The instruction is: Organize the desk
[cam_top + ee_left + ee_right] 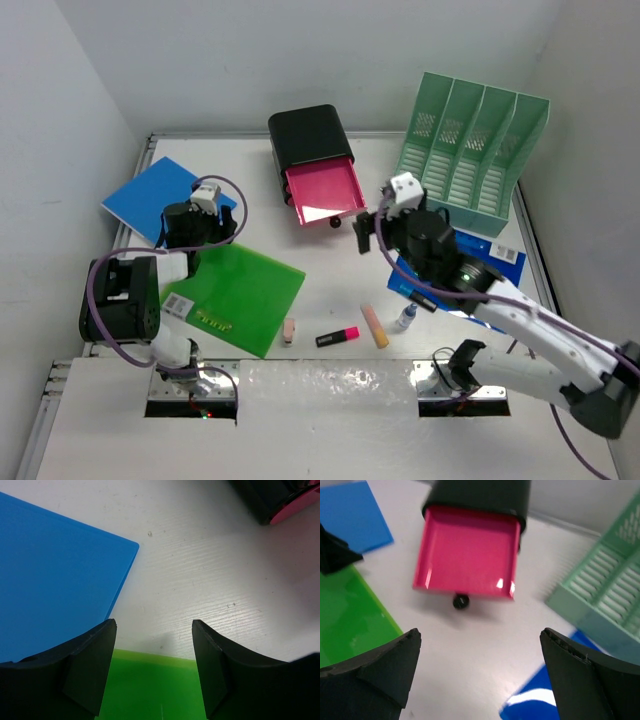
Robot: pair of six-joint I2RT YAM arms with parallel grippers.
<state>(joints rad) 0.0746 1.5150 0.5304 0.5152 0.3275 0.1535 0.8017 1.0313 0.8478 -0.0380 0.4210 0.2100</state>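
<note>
2 arms: does either hold anything? asks the trainee.

No, says the operator. The right jaws gape wide and empty before the open pink drawer [467, 552]. The left jaws, partly open, hang empty between blue folder [50, 575] and green folder [150, 685]. The white tabletop [330, 270] lies under it all.

Next?

Likely the small things near the front: highlighter [338, 336], orange stick [375, 326], little bottle [405, 319]. Better 1 at a time, gripped across the narrow side, let go over the drawer's middle.

Unclear?

The right wrist view is blurred, and the right arm covers part of a blue booklet [500, 262].
</note>
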